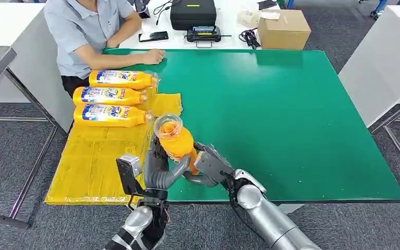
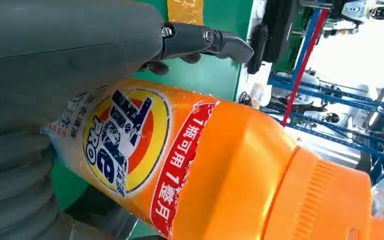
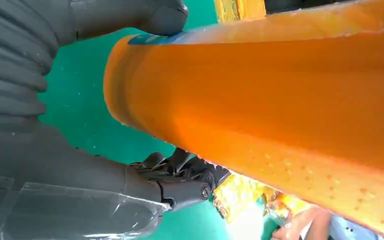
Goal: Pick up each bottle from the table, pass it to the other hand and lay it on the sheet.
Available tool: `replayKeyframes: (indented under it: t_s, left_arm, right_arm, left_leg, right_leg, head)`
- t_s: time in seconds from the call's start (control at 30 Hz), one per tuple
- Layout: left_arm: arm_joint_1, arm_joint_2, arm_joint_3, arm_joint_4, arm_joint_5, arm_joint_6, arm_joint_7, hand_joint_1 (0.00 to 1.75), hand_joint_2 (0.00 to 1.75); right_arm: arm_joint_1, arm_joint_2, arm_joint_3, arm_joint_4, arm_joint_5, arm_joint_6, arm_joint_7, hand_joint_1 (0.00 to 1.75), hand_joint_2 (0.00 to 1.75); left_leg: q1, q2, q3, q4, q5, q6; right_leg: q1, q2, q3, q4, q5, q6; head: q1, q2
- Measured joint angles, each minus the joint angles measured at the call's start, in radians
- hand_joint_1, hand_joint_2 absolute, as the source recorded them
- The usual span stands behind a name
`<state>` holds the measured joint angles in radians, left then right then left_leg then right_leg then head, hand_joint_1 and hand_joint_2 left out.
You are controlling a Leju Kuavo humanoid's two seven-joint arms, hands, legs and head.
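Green table [image 1: 291,120], person [image 1: 86,36] opposite

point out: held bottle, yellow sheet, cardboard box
held bottle [image 1: 176,140]: head view, on its orange body under the cap.
yellow sheet [image 1: 91,166]: head view, on a bare stretch near the robot.
cardboard box [image 1: 284,28]: head view, on its front face.

3 bottles [image 1: 115,96] lie on the sheet [image 1: 94,161], left of the table [image 1: 291,114].

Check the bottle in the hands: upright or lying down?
Roughly upright. The head view shows the orange bottle with its cap end toward the camera, held above the green table between left hand and right hand.
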<state>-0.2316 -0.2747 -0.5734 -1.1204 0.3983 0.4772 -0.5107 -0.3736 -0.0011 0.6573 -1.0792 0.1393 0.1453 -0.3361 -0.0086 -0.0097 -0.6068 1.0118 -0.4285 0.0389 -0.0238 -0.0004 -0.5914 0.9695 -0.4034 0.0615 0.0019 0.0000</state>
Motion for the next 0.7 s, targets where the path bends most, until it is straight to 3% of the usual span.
replayKeyframes:
  t_s: [0.33, 0.43, 0.6, 0.67, 0.7]
  left_arm:
    - [-0.056, -0.004, -0.027, 0.102, -0.208, 0.139, -0.055, 1.75, 1.75]
    - [-0.067, -0.006, -0.034, 0.124, -0.3, 0.2, -0.084, 1.75, 1.75]
    - [-0.069, -0.019, 0.002, 0.142, -0.451, 0.219, -0.095, 1.75, 1.75]
    - [-0.068, -0.022, 0.01, 0.146, -0.462, 0.218, -0.095, 1.75, 1.75]
    - [-0.068, -0.023, 0.013, 0.147, -0.463, 0.216, -0.095, 1.75, 1.75]
  right_arm:
    - [0.0, 0.0, 0.004, 0.002, -0.011, -0.017, -0.003, 1.75, 1.75]
    - [-0.001, 0.0, 0.01, 0.002, -0.013, -0.016, -0.009, 1.61, 1.75]
    - [-0.007, 0.002, 0.019, 0.002, -0.017, -0.01, -0.016, 1.59, 1.75]
    - [-0.009, 0.003, 0.021, 0.002, -0.017, -0.01, -0.016, 1.43, 1.75]
    - [-0.009, 0.003, 0.021, 0.002, -0.017, -0.01, -0.016, 1.1, 1.75]
  left_leg:
    - [0.0, 0.0, 0.0, 0.0, 0.0, 0.0]
    - [0.0, 0.0, 0.0, 0.0, 0.0, 0.0]
    - [0.0, 0.0, 0.0, 0.0, 0.0, 0.0]
    - [0.0, 0.0, 0.0, 0.0, 0.0, 0.0]
    - [0.0, 0.0, 0.0, 0.0, 0.0, 0.0]
  right_leg:
    - [0.0, 0.0, 0.0, 0.0, 0.0, 0.0]
    - [0.0, 0.0, 0.0, 0.0, 0.0, 0.0]
    - [0.0, 0.0, 0.0, 0.0, 0.0, 0.0]
    - [0.0, 0.0, 0.0, 0.0, 0.0, 0.0]
    - [0.0, 0.0, 0.0, 0.0, 0.0, 0.0]
  head:
    - [0.0, 0.0]
    - [0.0, 0.0]
    - [0.0, 0.0]
    - [0.0, 0.0]
    - [0.0, 0.0]
